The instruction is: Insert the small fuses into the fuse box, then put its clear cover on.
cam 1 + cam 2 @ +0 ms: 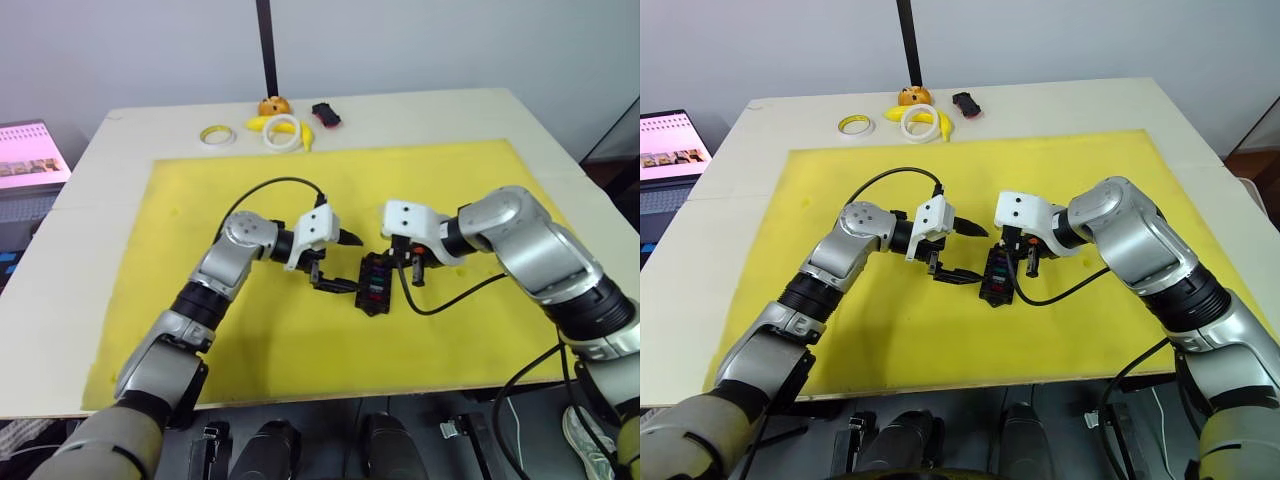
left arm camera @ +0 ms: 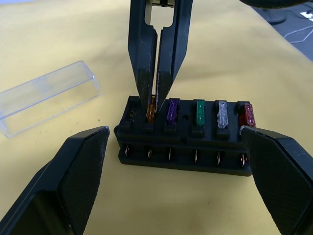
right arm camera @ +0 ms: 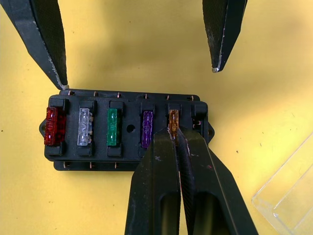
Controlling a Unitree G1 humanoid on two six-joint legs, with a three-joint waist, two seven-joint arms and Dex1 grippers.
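Five small fuses [image 3: 112,127] sit in the fuse box [image 3: 128,128]; the clear cover [image 2: 46,97] lies beside it.

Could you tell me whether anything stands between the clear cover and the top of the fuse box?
Yes: the right end effector, pinched on the orange fuse, stands over the fuse box. The clear cover lies beside it on the yellow mat.

The black fuse box [image 3: 128,129] lies flat, holding red [image 3: 52,127], grey [image 3: 85,127], green [image 3: 112,127], purple [image 3: 146,129] and orange [image 3: 173,123] fuses in a row. The clear cover [image 2: 45,97] lies off, just beside it.
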